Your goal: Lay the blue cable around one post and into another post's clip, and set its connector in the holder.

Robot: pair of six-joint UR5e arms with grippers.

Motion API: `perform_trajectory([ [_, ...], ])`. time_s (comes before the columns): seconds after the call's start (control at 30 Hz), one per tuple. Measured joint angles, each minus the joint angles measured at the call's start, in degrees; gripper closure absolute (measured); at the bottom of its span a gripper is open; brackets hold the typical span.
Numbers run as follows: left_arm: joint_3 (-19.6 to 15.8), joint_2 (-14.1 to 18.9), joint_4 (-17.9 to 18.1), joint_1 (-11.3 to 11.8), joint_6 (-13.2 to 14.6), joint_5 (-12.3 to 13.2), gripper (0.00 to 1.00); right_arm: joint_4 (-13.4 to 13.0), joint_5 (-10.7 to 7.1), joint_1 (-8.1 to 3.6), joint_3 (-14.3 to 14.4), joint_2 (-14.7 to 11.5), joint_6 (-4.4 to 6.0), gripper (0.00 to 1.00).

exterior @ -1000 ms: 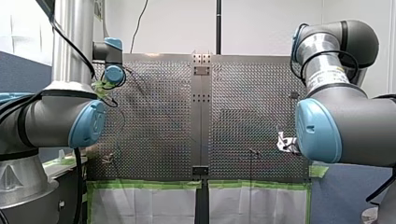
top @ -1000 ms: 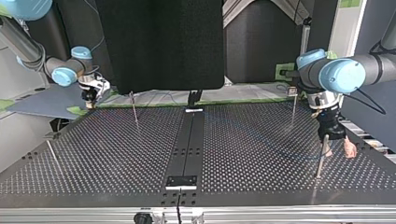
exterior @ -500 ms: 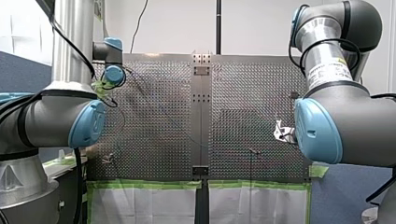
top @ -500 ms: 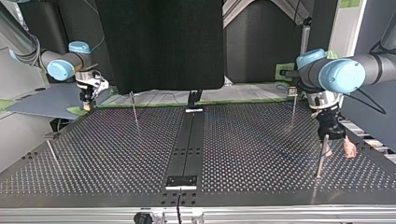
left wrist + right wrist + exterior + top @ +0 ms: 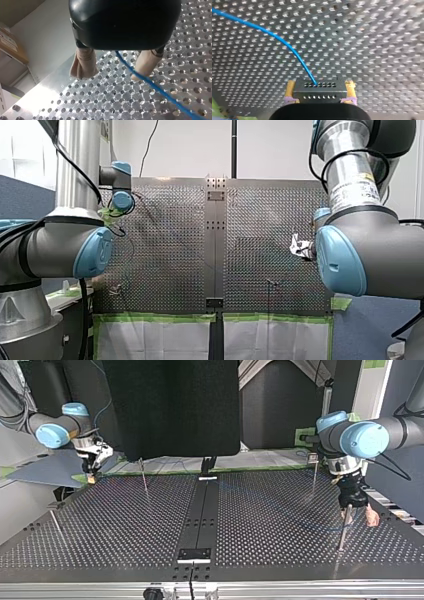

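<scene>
Over the perforated table [image 5: 125, 525], our left gripper [image 5: 111, 75] hung with its beige fingers [image 5: 83, 63] spread apart, blue cable [image 5: 150, 80] running between them, and our right gripper [image 5: 320, 92] near the table's edge had yellow pads [image 5: 290, 91] clamped on the black connector [image 5: 319, 95].

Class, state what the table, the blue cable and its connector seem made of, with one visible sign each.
The table: bare metal, glossy, holes glinting. The blue cable: smooth plastic-like sheath, bending in a curve. The connector: matte black, probably plastic, with moulded hole rows.

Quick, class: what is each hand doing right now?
Left hand: open, with the blue cable running through it.
Right hand: closed on the black connector.
</scene>
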Motion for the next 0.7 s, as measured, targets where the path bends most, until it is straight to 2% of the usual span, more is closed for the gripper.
perform_trajectory([
  [0.2, 0.0, 0.0, 0.0, 0.1, 0.0, 0.0, 0.0, 2.5, -0.29, -0.11, -2.0, -3.2, 0.51, 1.0],
  [0.4, 0.0, 0.0, 0.0, 0.2, -0.1, 0.2, 0.0, 3.3, -1.27, -0.31, -3.4, -6.5, 0.56, 1.0],
  [0.7, 0.0, 0.0, 0.0, 0.3, -0.1, 0.3, 0.0, 3.4, -1.25, -0.51, -2.9, -11.0, 0.44, 1.0],
])
